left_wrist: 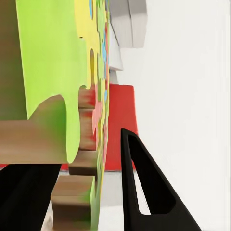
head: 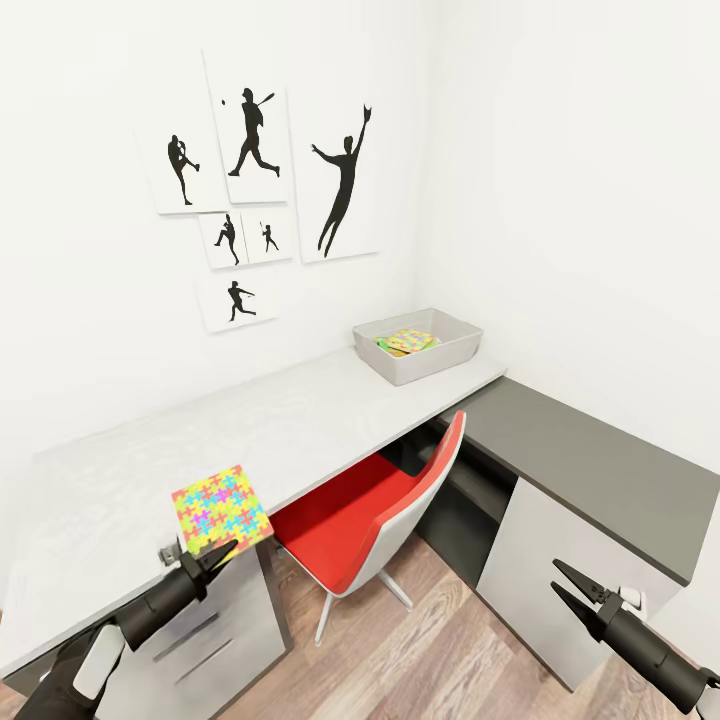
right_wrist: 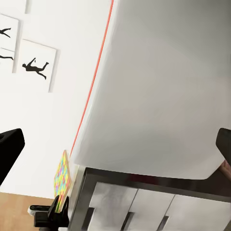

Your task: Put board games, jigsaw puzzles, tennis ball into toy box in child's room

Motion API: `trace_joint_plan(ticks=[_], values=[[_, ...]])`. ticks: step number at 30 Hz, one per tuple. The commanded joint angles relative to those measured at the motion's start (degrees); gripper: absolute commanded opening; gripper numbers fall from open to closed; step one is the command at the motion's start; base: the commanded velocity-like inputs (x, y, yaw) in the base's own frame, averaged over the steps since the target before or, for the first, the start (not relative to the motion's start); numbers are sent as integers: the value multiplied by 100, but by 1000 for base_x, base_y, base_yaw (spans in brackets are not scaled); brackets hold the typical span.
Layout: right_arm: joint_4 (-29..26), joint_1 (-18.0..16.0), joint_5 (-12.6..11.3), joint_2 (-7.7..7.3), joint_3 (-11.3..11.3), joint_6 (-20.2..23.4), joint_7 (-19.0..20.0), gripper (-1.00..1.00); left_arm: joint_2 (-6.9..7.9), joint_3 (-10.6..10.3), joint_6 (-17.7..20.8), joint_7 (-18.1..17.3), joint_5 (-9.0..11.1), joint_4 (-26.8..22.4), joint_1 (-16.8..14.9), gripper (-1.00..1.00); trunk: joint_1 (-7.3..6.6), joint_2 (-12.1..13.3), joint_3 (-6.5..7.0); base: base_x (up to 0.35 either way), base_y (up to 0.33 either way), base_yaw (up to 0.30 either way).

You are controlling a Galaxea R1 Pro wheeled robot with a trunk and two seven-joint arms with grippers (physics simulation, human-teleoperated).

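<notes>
A child's bedroom: sport silhouette prints (head: pixel 255 190), long desk (head: pixel 250 430), red chair (head: pixel 375 520).

Pale table (right_wrist: pixel 159 86) top, wall prints (right_wrist: pixel 36 67), jigsaw puzzle (right_wrist: pixel 62 180) in left gripper (right_wrist: pixel 55 211).

Left arm low at the head view's left, forearm angled up and forward. Left gripper (head: pixel 208 556) clamped on the edge of the jigsaw puzzle (head: pixel 221 510), held raised and tilted; one black finger (left_wrist: pixel 149 187) seen alongside the puzzle. Right arm low at right, right gripper (head: pixel 566 588) parted, holding nothing, fingers pointing up-left.
</notes>
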Motion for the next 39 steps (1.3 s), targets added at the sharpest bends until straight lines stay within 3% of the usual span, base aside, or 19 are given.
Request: trace_joint_plan(ticks=[1, 4, 7, 9, 12, 14, 18, 24, 29, 33, 36, 39], values=[[1, -3, -42, -2, 4, 48, 4, 100, 0, -14, 46, -79, 14, -8, -3, -100, 0, -3, -6, 0, 0, 0], [1, -3, -42, -2, 4, 48, 4, 100, 4, -110, 61, -185, 12, -90, -3, -100, 0, -3, -6, 0, 0, 0], [1, -3, -42, -2, 4, 48, 4, 100, 20, -380, 136, -260, 14, -447, -3, -100, 0, -3, -6, 0, 0, 0], [1, -3, -42, -2, 4, 48, 2, 100, 35, -519, 301, -274, 17, -704, 3, -100, 0, -3, -6, 0, 0, 0], [1, -3, -42, -2, 4, 48, 4, 100, 77, -623, 920, -284, 3, -1244, 26, -100, 0, -3, -6, 0, 0, 0], [1, -3, -42, -2, 4, 48, 4, 100, 182, -648, 1331, -292, 3, -1584, 42, -100, 0, -3, -6, 0, 0, 0], [1, -3, -42, -2, 4, 48, 9, 100, 591, -685, 1909, -561, 14, -2173, 76, -100, 0, -3, -6, 0, 0, 0], [-19, -3, -42, -3, 3, 43, 25, 100, 935, -784, 2157, -1091, -15, -2390, 82, -100, 0, -3, -6, 0, 0, 0], [-39, -3, -42, -2, -6, 33, 37, 100, 1008, -1045, 2223, -1214, -24, -2667, 75, -100, 0, -3, -6, 0, 0, 0], [-49, -3, -42, -7, -12, 29, 48, 100, 1020, -1650, 2269, -1249, -26, -3255, 59, -100, 0, -3, -6, 0, 0, 0], [-51, -3, -42, -3, -1, 30, 52, 100, 1032, -1878, 2275, -1255, -8, -3367, 38, -100, 0, -3, -6, 0, 0, 0], [-51, -3, -42, -2, 2, 35, 47, 100, 1138, -2003, 2275, -1399, 14, -3452, 38, -100, 0, -3, -6, 0, 0, 0]])
